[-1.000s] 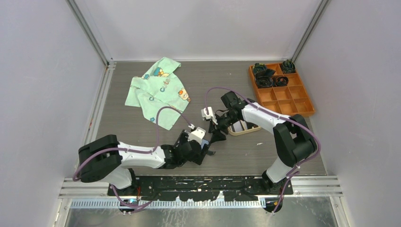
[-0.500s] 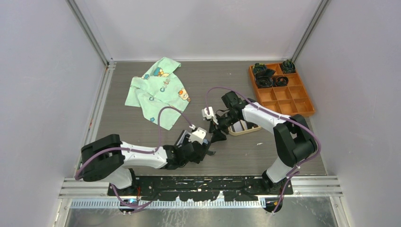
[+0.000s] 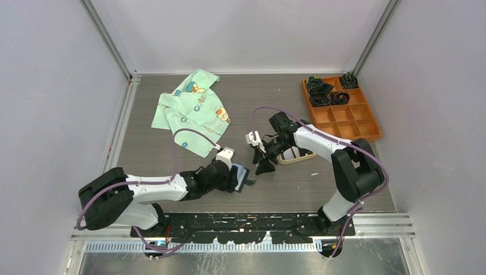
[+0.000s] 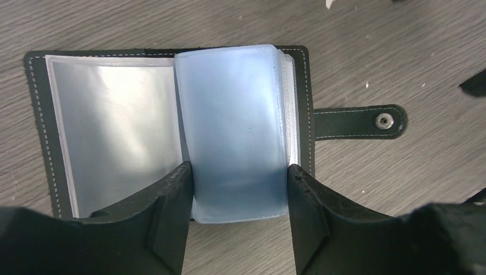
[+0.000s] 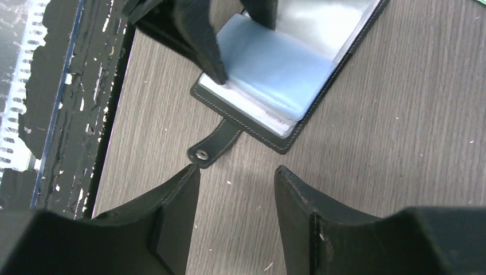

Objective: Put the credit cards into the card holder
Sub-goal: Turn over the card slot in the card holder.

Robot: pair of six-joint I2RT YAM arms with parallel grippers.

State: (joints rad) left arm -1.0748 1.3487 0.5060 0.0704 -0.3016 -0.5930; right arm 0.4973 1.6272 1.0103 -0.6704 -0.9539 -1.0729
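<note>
You're looking at one card holder (image 4: 172,123) lying open on the surface, one green kids' shirt (image 3: 192,112), one orange divided tray (image 3: 344,129), one beige tray (image 3: 286,161) and two arms working. No credit cards are showing in the holder.

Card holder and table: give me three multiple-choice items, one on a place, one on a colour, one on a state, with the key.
1. Where does the orange tray sit?
A. far right corner
B. near left corner
C. under the shirt

2. What colour is the card holder's cover?
A. red
B. black
C. beige

3. How is the card holder?
A. snapped shut
B. standing on edge
C. lying open

Key: 1 A, it lies by the far right wall in the top view; 2 B, black stitched edges frame the clear sleeves; 3 C, its sleeves are spread and the snap tab hangs free.
</note>
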